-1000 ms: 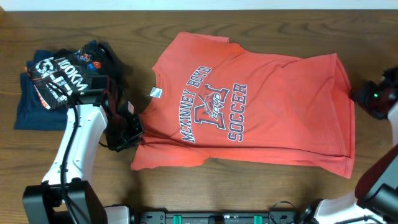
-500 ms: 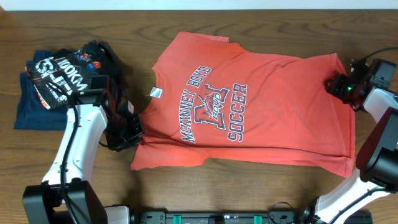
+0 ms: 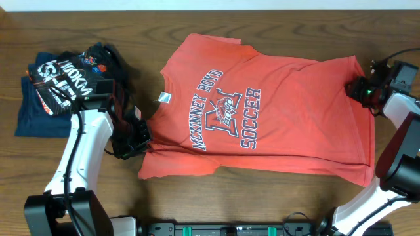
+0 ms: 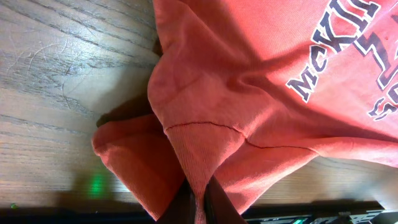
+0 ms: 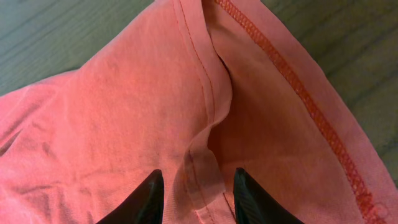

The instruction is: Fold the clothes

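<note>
Shirt (image 3: 295,98) print reads "MCKINNEY BOYD" and "SOCCER" in dark, white-edged letters around a big M logo; the word on the logo is too small to read. Left wrist view catches only "McKI", part of the logo and the start of "SOCCER". Small white tag (image 3: 163,98) at the collar, text unreadable. Dark garments (image 3: 62,82) piled at the table's far left carry white lettering, crumpled, only partly legible, roughly "OOK".

Wooden table (image 3: 197,23) under everything. The dark pile sits just beside the left arm, apart from the red shirt. Nothing lies on top of the shirt.

The shirt lies print up, mostly flat, mid-table, collar to the left and hem to the right. Lower-left sleeve is bunched and wrinkled.

Left gripper (image 3: 139,141) is at that bunched sleeve, by the collar side. In the wrist view, left gripper (image 4: 199,202) has its jaws together, clamped on a pinch of the red fabric, with a seam running across above the pinch.

Right gripper (image 3: 359,90) is at the shirt's upper right corner, on the hem edge. Wrist view: right gripper (image 5: 198,196) has its jaws apart, straddling a raised fold of fabric, stitched hem just to the side. Fingertips (image 5: 149,196) sit on the cloth; no clamp on the fold visible.
</note>
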Controlling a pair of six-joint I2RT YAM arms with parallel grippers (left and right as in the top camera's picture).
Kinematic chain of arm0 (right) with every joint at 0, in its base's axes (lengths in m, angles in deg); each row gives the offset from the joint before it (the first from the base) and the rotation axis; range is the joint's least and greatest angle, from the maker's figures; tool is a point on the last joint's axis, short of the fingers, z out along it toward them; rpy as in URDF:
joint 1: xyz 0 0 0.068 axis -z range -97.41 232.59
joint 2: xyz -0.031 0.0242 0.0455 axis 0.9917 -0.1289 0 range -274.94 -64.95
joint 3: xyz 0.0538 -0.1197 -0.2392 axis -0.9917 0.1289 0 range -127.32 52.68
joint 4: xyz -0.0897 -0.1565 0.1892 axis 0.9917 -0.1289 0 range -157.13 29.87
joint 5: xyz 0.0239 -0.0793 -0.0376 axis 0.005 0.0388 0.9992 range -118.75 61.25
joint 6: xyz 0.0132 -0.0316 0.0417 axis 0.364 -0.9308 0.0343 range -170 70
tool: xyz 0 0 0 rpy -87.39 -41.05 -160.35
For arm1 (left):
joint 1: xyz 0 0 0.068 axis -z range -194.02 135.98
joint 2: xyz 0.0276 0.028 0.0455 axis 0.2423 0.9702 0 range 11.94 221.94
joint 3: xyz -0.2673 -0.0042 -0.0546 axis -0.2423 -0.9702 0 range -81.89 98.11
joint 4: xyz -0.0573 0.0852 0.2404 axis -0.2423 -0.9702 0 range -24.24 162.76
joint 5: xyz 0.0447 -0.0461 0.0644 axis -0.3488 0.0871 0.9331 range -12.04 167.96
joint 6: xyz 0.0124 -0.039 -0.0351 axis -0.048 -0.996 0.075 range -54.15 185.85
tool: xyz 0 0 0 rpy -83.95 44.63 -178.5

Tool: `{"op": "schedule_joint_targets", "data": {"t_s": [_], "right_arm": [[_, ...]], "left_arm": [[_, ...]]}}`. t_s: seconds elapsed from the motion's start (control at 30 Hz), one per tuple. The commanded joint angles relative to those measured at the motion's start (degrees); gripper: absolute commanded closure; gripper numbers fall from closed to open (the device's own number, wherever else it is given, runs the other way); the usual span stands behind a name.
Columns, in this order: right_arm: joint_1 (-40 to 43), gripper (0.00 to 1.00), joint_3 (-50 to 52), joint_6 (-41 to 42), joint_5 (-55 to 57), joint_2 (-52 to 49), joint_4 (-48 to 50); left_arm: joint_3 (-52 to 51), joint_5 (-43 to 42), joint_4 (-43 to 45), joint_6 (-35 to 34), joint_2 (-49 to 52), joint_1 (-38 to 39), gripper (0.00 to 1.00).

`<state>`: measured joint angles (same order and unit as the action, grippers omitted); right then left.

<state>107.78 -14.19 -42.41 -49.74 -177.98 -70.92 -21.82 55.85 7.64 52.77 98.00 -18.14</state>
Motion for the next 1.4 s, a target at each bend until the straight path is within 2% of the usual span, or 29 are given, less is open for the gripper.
{"op": "schedule_joint_targets", "data": {"t_s": [0.0, 0.33, 0.47, 0.53, 0.6, 0.77, 0.97, 1.13, 1.2, 1.23, 1.37], "right_arm": [[-0.5, 0.65, 0.3, -0.4, 0.2, -0.6, 0.3], [-0.5, 0.69, 0.3, -0.4, 0.6, -2.8, 0.9], [-0.6, 0.84, 0.3, -0.4, 0.6, -3.2, 1.5], [-0.6, 0.97, 0.2, -0.3, 0.6, -3.1, 1.8], [-0.5, 0.99, 0.2, 0.2, 0.7, -2.8, 1.7], [1.9, 0.99, 0.1, 2.5, 1.2, -0.1, 1.5], [6.8, 0.99, 0.1, 4.2, 10.1, 5.1, -0.1], [8.8, 0.98, 0.1, 3.9, 12.3, 4.9, -2.5], [8.8, 0.94, 0.1, 3.5, 12.6, 4.2, -2.8], [8.7, 0.85, 0.1, 3.4, 12.7, 3.9, -2.9], [8.1, 0.70, 0.1, 3.0, 12.6, 3.1, -3.9]], "left_arm": [[-0.1, 0.2, -0.1, 0.5, -0.4, -0.4, 0.94], [-0.1, 0.2, -0.2, 0.5, -0.4, -0.4, 0.94], [-0.1, 0.2, -0.2, 0.5, -0.4, -0.4, 0.94], [-0.1, 0.2, -0.2, 0.5, -0.4, -0.4, 0.94], [-0.1, 0.2, -0.2, 0.5, -0.4, -0.4, 0.94], [-0.1, 0.2, -0.2, 0.5, -0.4, -0.4, 0.94], [-0.1, 0.2, -0.1, 0.5, -0.4, -0.4, 0.94], [-0.1, 0.2, -0.1, 0.5, -0.4, -0.4, 0.94], [-0.1, 0.2, -0.1, 0.5, -0.4, -0.4, 0.94], [-0.1, 0.2, -0.1, 0.5, -0.4, -0.4, 0.94], [-0.1, 0.2, -0.2, 0.5, -0.4, -0.4, 0.94]]}}
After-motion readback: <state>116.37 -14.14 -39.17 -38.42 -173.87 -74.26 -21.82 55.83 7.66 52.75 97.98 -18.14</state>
